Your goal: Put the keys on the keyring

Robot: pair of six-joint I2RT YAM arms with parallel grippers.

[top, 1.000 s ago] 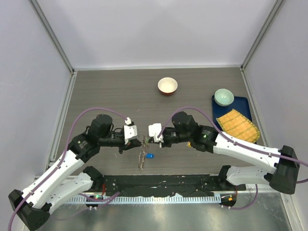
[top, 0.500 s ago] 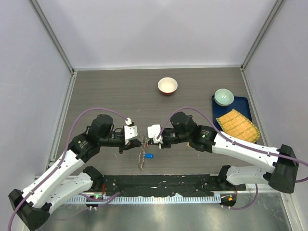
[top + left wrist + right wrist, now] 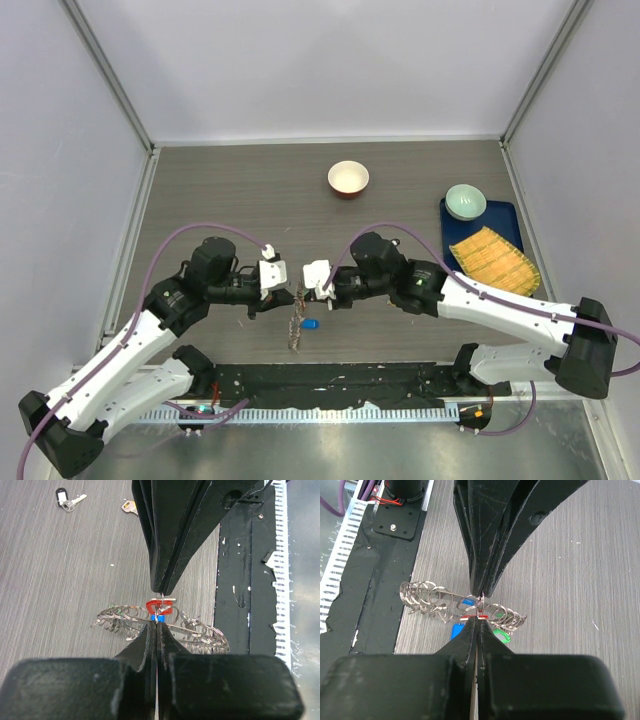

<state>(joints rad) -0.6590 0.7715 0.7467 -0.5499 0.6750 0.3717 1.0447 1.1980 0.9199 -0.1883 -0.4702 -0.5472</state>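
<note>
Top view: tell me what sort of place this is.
Probably a robot test cell, not a home: a wood-look table boxed in by plain white panels, a left arm and a right arm bolted at its near edge, and props such as a blue tray.

Two bowls (image 3: 348,178) (image 3: 465,201), one tray (image 3: 503,214), one mat (image 3: 495,260), one keyring (image 3: 294,330), two grippers (image 3: 157,622) (image 3: 477,618).

The thin grey keyring (image 3: 200,630), fringed with small silver rings, has a red key (image 3: 155,603) and blue key (image 3: 312,324) against it.
</note>
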